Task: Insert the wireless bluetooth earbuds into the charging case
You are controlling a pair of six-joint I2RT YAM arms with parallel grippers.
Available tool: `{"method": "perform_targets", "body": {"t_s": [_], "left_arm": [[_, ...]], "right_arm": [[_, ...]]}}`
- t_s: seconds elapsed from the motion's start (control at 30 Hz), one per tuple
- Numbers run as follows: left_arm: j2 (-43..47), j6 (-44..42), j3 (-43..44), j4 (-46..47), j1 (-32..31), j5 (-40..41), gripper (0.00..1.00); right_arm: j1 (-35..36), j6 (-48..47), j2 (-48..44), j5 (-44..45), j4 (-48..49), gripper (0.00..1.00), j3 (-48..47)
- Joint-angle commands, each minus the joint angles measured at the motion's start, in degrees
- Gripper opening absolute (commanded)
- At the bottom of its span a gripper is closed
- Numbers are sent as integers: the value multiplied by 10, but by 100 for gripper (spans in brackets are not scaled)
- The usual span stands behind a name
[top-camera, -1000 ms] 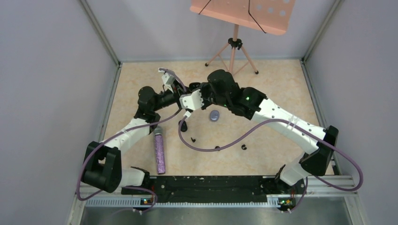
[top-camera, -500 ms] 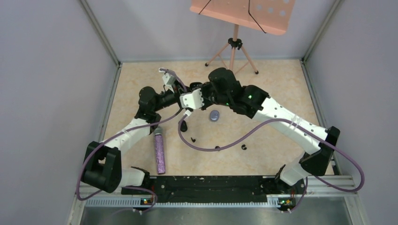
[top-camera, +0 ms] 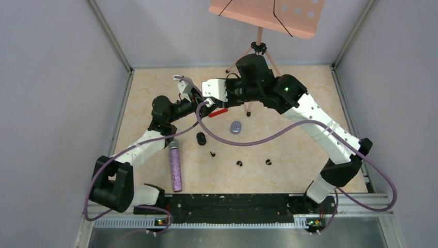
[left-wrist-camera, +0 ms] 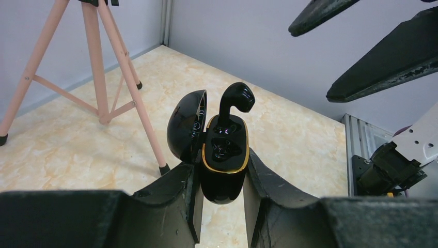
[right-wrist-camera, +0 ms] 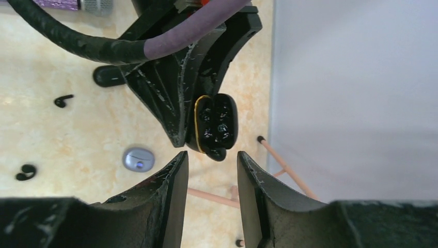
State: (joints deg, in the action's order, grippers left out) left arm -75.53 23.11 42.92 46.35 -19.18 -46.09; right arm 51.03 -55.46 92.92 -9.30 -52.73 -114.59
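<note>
Marbled tabletop point(top-camera: 299, 147) — loose black earbuds point(top-camera: 238, 164); grey walls point(top-camera: 51, 77), pink music stand point(top-camera: 266, 13).

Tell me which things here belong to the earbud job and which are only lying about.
Job: open black charging case in the left jaws; earbud standing in it; loose black earbuds on the table.
Lying about: glittery microphone; pink music stand.

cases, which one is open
The black gold-rimmed case clamped in the left fingers, lid back, one earbud standing in it; the grey case on the table is shut.
</note>
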Motion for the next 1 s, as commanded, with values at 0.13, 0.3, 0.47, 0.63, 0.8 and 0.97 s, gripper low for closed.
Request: {"method": "perform_targets", "body": {"t_s": [0.13,0.3,0.47,0.63,0.8,0.97], "left_arm": [[4,-26,-8,61,2,-51,0],[0,-67,0,57,1,-113,0],[-4,-81,7,48,1,-135,0],[-4,-81,12,45,1,-143,0],[-4,-82,16,44,1,-147,0],[-2,-86,15,44,2,-147,0]], "right_arm": [[-38,85,46,-78,-143,35,-141],[-39,72,31,-80,-156,27,-107],[-39,77,33,-86,-155,30,-90],[-40,75,37,-78,-153,30,-79],[-40,80,44,-79,-143,28,-75],[-40,83,52,-87,-142,25,-75]]}}
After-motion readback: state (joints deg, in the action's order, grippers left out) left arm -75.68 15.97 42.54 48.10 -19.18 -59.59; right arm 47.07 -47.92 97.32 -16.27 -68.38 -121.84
